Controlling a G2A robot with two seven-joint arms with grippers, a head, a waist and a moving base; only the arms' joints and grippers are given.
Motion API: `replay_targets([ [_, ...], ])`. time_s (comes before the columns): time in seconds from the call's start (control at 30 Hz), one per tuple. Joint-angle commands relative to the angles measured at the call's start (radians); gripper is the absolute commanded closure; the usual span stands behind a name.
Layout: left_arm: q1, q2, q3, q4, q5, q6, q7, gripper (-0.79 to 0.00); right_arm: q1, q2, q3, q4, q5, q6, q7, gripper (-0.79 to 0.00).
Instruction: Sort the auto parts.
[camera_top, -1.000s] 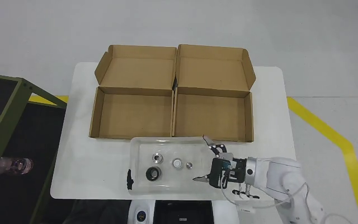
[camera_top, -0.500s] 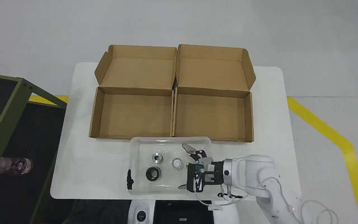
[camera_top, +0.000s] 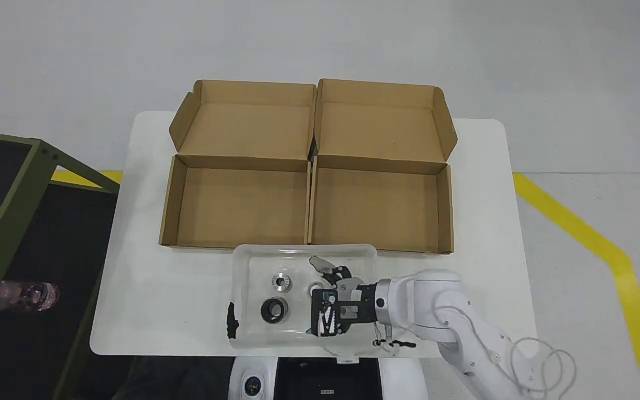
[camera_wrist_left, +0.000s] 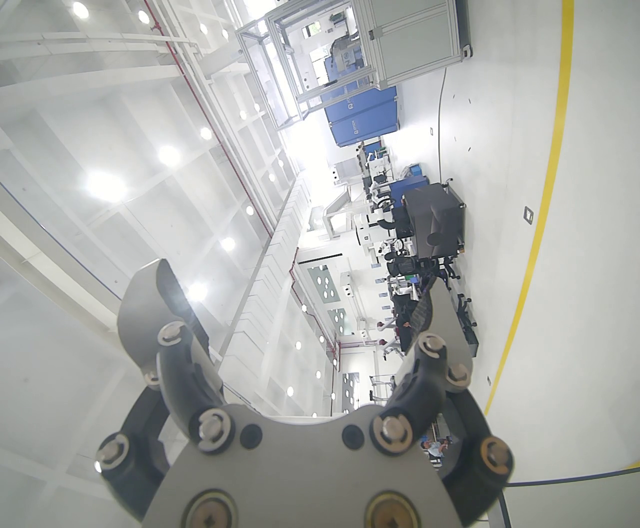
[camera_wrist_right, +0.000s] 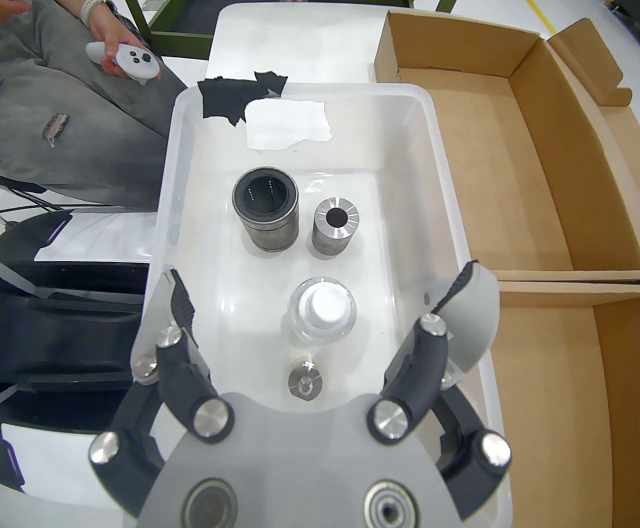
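Top view down on table (camera_top: 480, 180), right wrist close over shared clear bin (camera_wrist_right: 431, 165), left wrist facing ceiling (camera_wrist_left: 75, 100).

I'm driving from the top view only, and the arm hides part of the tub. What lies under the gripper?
Observer: In the right wrist view, a clear jar with a white cap lines up between the open fingers of the right gripper; nothing is gripped.
Operator: Anything else hidden there?
Observer: A small metal part lies in the tub, nearer the gripper's palm than the jar.
Operator: And the left arm?
Observer: The left gripper is open and empty, pointing out into the hall.
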Motion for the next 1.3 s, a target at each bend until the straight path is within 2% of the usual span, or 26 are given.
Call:
replay_targets([
  [0.0,0.0,0.0,0.0,0.0,0.0,0.0,0.0,-0.785,0.011,-0.001,-0.013,0.014,-0.002,0.012,0.013,-0.785],
  [0.03,0.0,0.0,0.0,0.0,0.0,0.0,0.0,-0.785,0.016,-0.002,-0.018,0.021,-0.002,0.015,0.018,-0.785],
  [0.1,0.0,0.0,0.0,0.0,0.0,0.0,0.0,-0.785,0.024,-0.002,-0.026,0.033,-0.002,0.019,0.024,-0.72],
  [0.23,0.0,0.0,0.0,0.0,0.0,0.0,0.0,-0.785,0.033,-0.001,-0.035,0.048,-0.004,0.026,0.033,-0.643],
  [0.33,0.0,0.0,0.0,0.0,0.0,0.0,0.0,-0.785,0.036,0.001,-0.038,0.055,-0.005,0.033,0.036,-0.505],
  [0.37,0.0,0.0,0.0,0.0,0.0,0.0,0.0,-0.785,0.037,0.002,-0.039,0.057,-0.006,0.035,0.037,-0.406],
  [0.47,0.0,0.0,0.0,0.0,0.0,0.0,0.0,-0.785,0.041,0.003,-0.043,0.062,-0.014,0.041,0.038,-0.351],
  [0.6,0.0,0.0,0.0,0.0,0.0,0.0,0.0,-0.785,0.046,0.005,-0.049,0.072,-0.016,0.046,0.036,-0.231],
  [0.7,0.0,0.0,0.0,0.0,0.0,0.0,0.0,-0.785,0.051,0.006,-0.054,0.074,-0.017,0.046,0.03,0.0],
  [1.27,0.0,0.0,0.0,0.0,0.0,0.0,0.0,-0.785,0.04,0.028,0.014,-0.027,0.048,0.005,-0.062,0.0],
])
